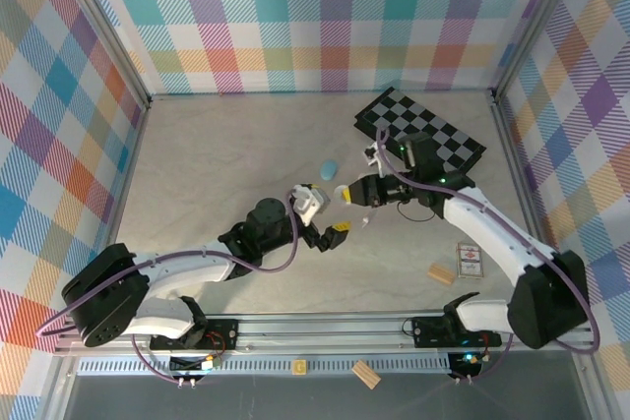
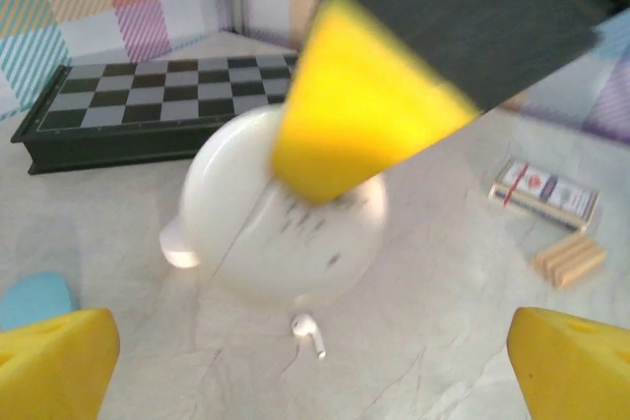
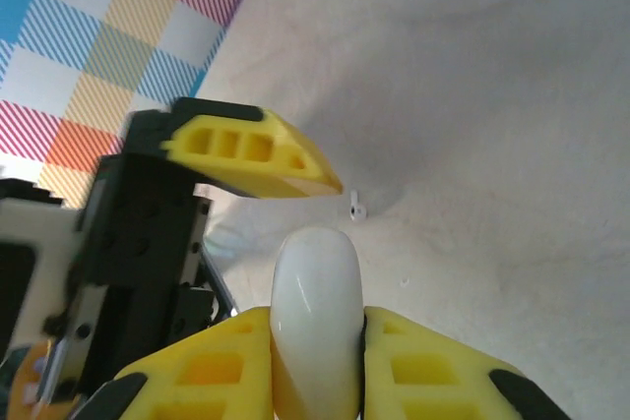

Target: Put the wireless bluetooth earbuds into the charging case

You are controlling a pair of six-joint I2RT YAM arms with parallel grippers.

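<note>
the white earbud [image 2: 310,333] lies alone on the counter [image 2: 443,341], straight ahead of the left pincer [image 2: 315,376], whose yellow fingers stand wide apart. its little stem slants back toward that pincer. the right pincer [image 3: 317,331] is clamped on the white charging case [image 3: 315,272], held high above the bud. the left arm looks nearer. the counter around the bud is bare, and the blue case [image 2: 34,297] sits off to the side.
</note>
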